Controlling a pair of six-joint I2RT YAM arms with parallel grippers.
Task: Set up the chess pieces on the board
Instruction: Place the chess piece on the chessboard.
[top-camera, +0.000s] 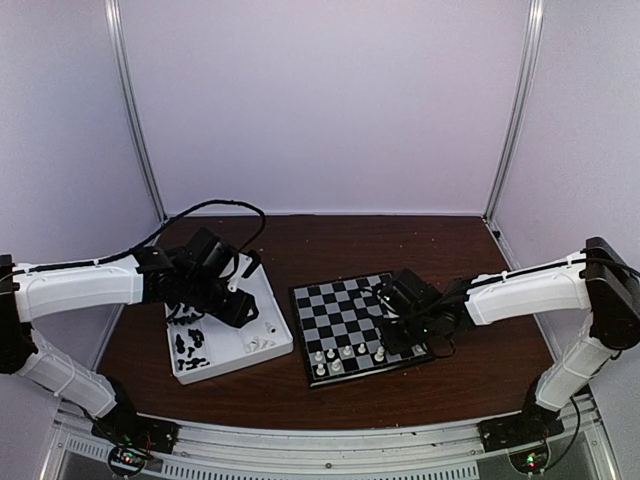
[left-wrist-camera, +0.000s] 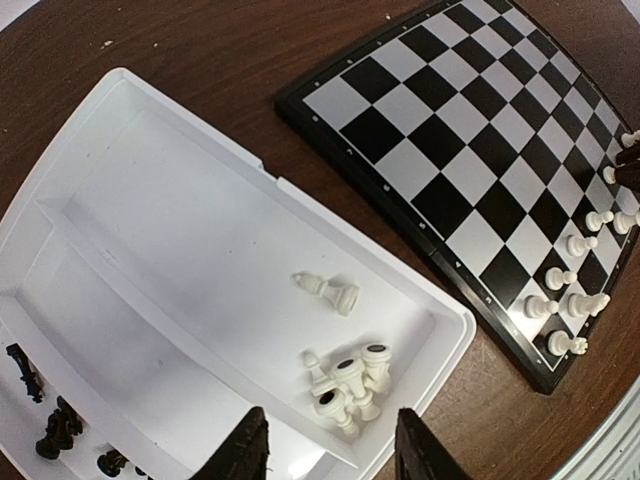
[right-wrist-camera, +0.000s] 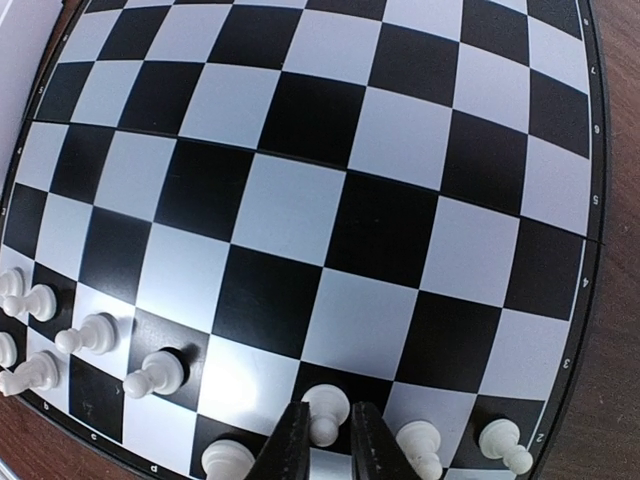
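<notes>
Setting-up under way: a white pawn (right-wrist-camera: 325, 402) is framed between the fingers of the right hand (right-wrist-camera: 329, 422) on a dark square in the near rows of the board (top-camera: 340, 305), which lies on the bench (top-camera: 400, 245). The fingers are seen close on either side of the piece; whether it is pinched or merely flanked cannot be told. More white pieces are already stood in the two near rows, one just beside each finger.

The left hand (left-wrist-camera: 330, 438) is held released, with nothing between its fingers, above a heap of white pieces (left-wrist-camera: 352, 382) in the white tray (left-wrist-camera: 150, 200) beside the board. One more white piece (left-wrist-camera: 328, 292) is seen lying on its side a little apart from the heap, and the black pieces (left-wrist-camera: 55, 430) are kept in a separate compartment.

The chief risk is judged to lie at the board: if the right hand is raised askew, the pawn could be dragged or tipped by a finger, and the close neighbours could be toppled with it. At the tray, two tangled pieces could be caught together, or one gripped sideways and set down fallen.
</notes>
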